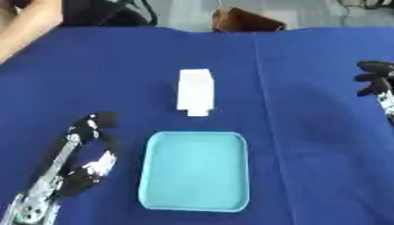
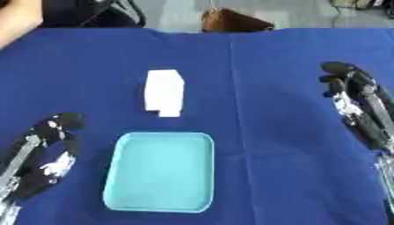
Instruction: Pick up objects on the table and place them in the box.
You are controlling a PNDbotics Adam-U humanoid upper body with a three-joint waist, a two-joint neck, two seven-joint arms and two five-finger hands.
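Note:
A white box-shaped object (image 1: 194, 91) lies on the blue cloth, just beyond a light blue tray (image 1: 195, 171) that holds nothing. My left hand (image 1: 86, 149) rests at the lower left of the tray, fingers relaxed and holding nothing. My right hand (image 2: 350, 94) hangs at the right edge, well to the right of the white object, with its fingers curved and nothing in them.
A blue cloth (image 1: 308, 132) covers the whole table. A brown object (image 1: 245, 20) sits past the far edge. A person's arm (image 1: 27, 24) shows at the upper left corner, touching none of the task's things.

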